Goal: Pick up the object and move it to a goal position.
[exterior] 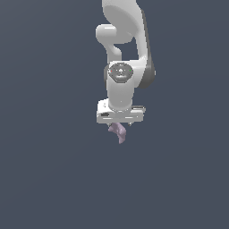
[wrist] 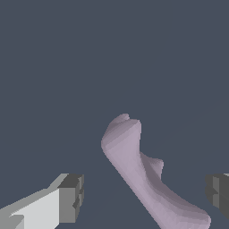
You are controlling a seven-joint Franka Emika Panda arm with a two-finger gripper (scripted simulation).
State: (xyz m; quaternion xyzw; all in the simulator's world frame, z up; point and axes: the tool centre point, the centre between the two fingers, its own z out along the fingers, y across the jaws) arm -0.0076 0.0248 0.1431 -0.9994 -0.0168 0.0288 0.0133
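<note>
**Item: lilac lump beneath gripper**

Arm: white Panda, descending from the top centre of the exterior view. Gripper (exterior: pixel 120 123): pointed down, fingers (wrist: pixel 71 198) spread wide, clear gaps either side of the lump. Object (exterior: pixel 118 132): pale lilac, curved, matte; sits just below the gripper at frame centre, between the fingers, touching neither. Ground: plain dark slate.

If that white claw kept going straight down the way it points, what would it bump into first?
Probably the lilac lump, which lies between the open gripper fingers with gaps on both sides; how far below it sits is unclear.
</note>
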